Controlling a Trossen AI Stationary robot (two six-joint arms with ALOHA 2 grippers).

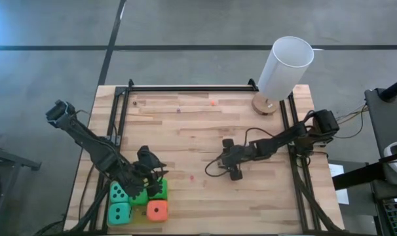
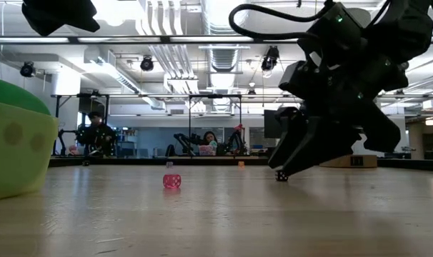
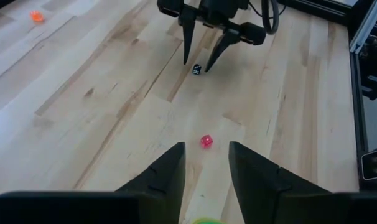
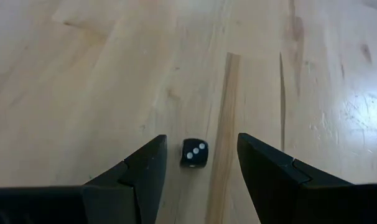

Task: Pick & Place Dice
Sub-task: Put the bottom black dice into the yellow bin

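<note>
Several big soft dice sit at the table's near left: two teal (image 1: 118, 202), two green ones (image 1: 158, 191) and an orange-red one (image 1: 157, 210). Above them hangs my left gripper (image 3: 206, 157), open with nothing between its fingers. Near the table's middle my right gripper (image 4: 201, 138) is low over the wood and open. Its fingers stand on either side of a tiny black die (image 4: 195, 152) that rests on the table, and they do not touch it. A tiny pink die (image 3: 206, 142) lies between the two grippers.
A tall white cylinder (image 1: 285, 67) stands on a round wooden base at the far right corner. Tiny orange (image 1: 213, 102) and purple (image 1: 179, 110) dice lie near the far edge. Black rails (image 1: 185, 88) border the tabletop. Bare wood (image 1: 185, 134) lies across the middle.
</note>
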